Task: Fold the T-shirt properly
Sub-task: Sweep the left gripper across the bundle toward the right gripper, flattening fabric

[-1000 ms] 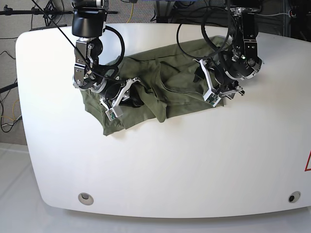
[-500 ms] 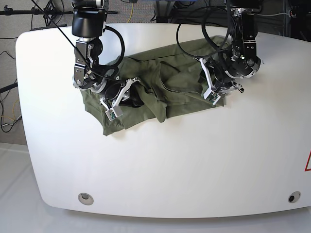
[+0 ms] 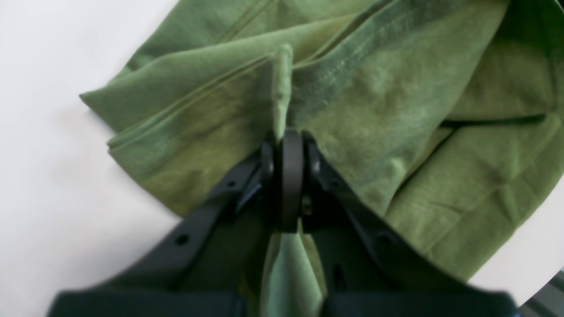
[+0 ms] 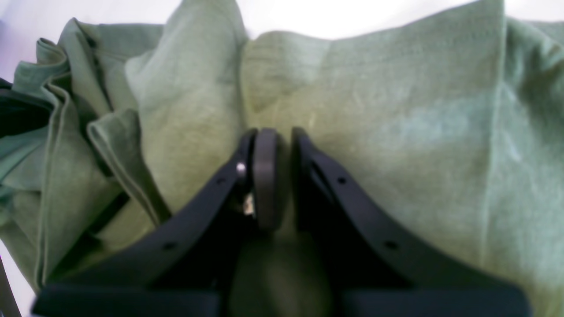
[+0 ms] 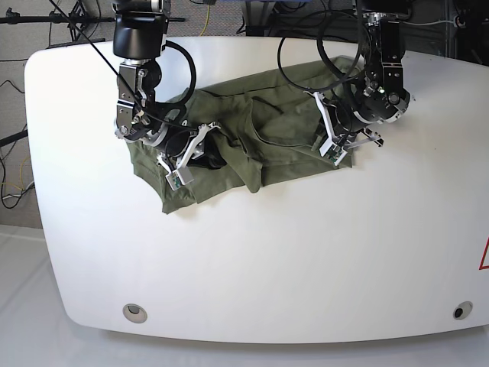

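Left claw (image 3: 286, 145) is clamped tight on a pinched ridge of the shirt (image 5: 260, 145); right claw (image 4: 273, 145) is nearly closed w/ cloth between its pads. No fold done yet, I'd say: the shirt lies bunched across upper centre of the base view, both claws on it, left claw at its right edge, right claw at its left end.

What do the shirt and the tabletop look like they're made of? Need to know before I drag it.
T-shirt: looks like soft, thin, matte olive knit, likely cotton; it creases limply and shows stitched hems in the left wrist view. Table: a hard, smooth white top with a slight sheen, probably laminate or painted board; the exact material cannot be told.
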`<state>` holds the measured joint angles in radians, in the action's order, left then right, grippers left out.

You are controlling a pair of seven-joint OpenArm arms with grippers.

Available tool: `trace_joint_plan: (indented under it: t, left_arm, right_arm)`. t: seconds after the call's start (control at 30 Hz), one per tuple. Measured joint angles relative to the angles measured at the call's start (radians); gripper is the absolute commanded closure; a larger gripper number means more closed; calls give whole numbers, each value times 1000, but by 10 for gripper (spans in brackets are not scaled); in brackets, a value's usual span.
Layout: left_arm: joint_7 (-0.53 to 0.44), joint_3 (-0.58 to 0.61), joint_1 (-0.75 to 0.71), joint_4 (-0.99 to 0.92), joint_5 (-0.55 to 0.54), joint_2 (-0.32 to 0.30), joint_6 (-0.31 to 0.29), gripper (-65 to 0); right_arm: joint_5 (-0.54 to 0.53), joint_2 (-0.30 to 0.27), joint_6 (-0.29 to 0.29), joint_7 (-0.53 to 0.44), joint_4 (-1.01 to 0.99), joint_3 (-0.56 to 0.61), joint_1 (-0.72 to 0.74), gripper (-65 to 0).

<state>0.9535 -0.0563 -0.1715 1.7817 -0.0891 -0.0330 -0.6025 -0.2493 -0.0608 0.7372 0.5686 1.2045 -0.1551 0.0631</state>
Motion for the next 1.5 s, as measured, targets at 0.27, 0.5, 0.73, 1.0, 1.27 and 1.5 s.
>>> trace_joint_plan:
  t: [0.27,0.5,0.73,1.0,1.27,1.5]
  left_arm:
    - [14,1,2,60,-2,3,0,0]
    - [113,141,33,108,6,-1,2,0]
    - [134,306,37,124,-10,10,-2,0]
    - [146,396,30,124,6,41,1,0]
    - [140,485,20,124,7,40,0,0]
    - [116,609,22,124,30,50,0,0]
  right_arm:
    - [0,0,0,0,0,0,0,-71]
    - [0,0,0,0,0,0,0,-71]
    - [0,0,0,0,0,0,0,-71]
    - [0,0,0,0,0,0,0,-71]
    - [0,0,0,0,0,0,0,-71]
    - [0,0,1,0,0,0,0,-71]
